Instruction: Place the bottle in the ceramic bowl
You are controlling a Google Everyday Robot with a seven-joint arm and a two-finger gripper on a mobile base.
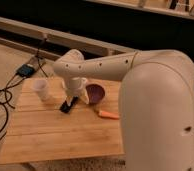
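Note:
The dark maroon ceramic bowl [96,93] sits on the wooden table [50,135] towards its far side. My gripper [68,106] hangs from the white arm, pointing down, just left of the bowl and well above the table top. It stands open, and I see nothing held in it. The bottle is hidden from view; the arm and the gripper cover the spot beside the bowl.
A translucent white cup [41,89] stands upright left of the gripper. An orange carrot [109,114] lies in front of the bowl. The robot's large white body [157,115] fills the right side. Cables and a small box [26,70] lie on the floor at left.

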